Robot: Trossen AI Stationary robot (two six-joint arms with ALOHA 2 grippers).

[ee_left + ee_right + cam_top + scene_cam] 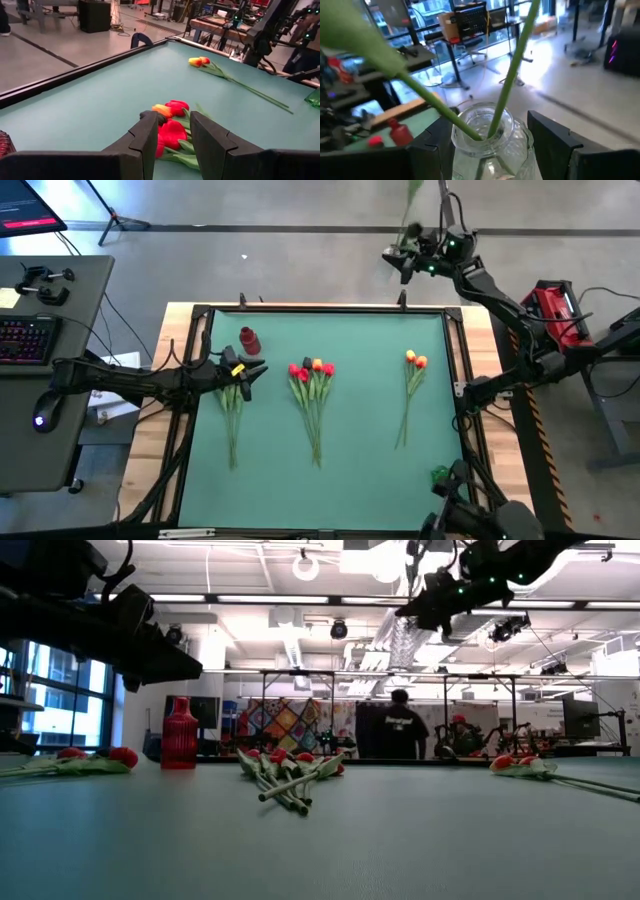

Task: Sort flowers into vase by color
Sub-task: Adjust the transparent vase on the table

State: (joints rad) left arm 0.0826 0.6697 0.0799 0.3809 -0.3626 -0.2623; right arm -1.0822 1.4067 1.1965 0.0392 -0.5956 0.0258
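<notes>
Three bunches of tulips lie flat on the green mat: a left bunch [232, 415], a middle bunch with red and orange heads [312, 385] and a right bunch with orange heads [413, 370]. A small red vase [248, 338] stands at the far left. My left gripper [174, 135] is open and empty above the left bunch's heads, facing the middle bunch [172, 120]. My right gripper [405, 258] is raised beyond the table's far edge, shut on a clear glass vase [487, 135] that holds two green stems [512, 70]. My right gripper holds the glass vase with one finger [432, 145] on each side of its body just below the neck [520, 142]. The vase is lifted clear, mouth toward the wrist camera. The stems stick out of the mouth; their heads are out of view.
A dark frame [320, 310] runs around the mat. A green glass object [440, 475] stands near the mat's near right corner. Bare mat lies between the bunches. A desk with a keyboard [30, 335] stands to the left. People stand in the room behind [402, 725].
</notes>
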